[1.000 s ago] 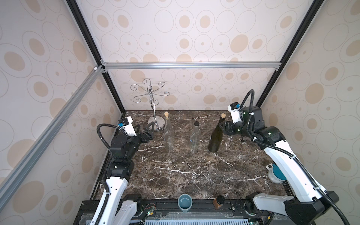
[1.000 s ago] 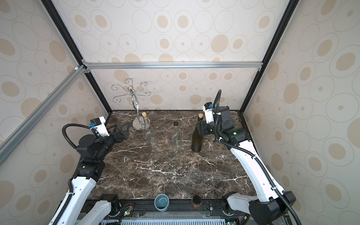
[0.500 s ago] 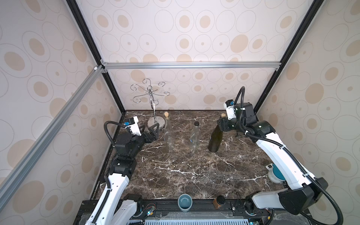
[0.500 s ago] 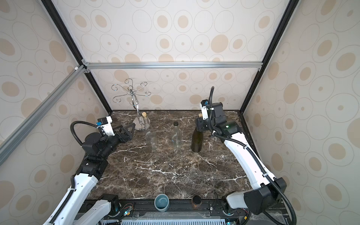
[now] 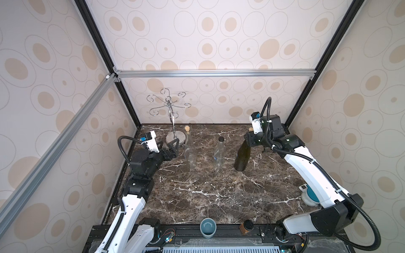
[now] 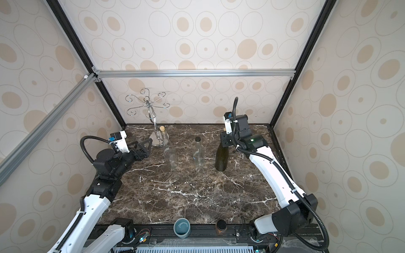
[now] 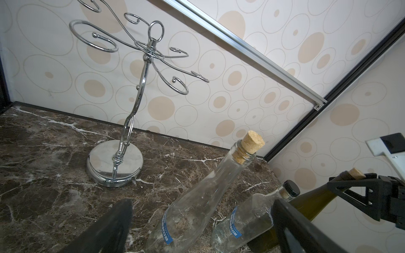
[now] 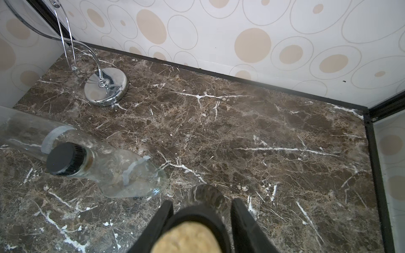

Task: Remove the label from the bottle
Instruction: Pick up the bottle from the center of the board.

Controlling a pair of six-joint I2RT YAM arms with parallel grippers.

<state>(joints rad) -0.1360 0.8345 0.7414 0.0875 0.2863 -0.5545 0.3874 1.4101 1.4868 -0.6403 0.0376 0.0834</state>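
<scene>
In a top view: left gripper point(image 5: 169, 144) spread, near the corked clear bottle point(image 5: 190, 153) at the table's rear. Right wrist view resolves the right gripper point(image 8: 201, 203) straddling the dark bottle point(image 5: 242, 157) neck, but whether it grips cannot be told. Left wrist view shows the blue label point(image 7: 166, 227) ringing the clear bottle.

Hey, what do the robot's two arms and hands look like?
The left arm and right arm have white shells with black joints. A black ribbed cable loops to each white wrist camera block. The left hand and right hand have black triangular open-frame fingers. A green light glows on the right arm.
</scene>
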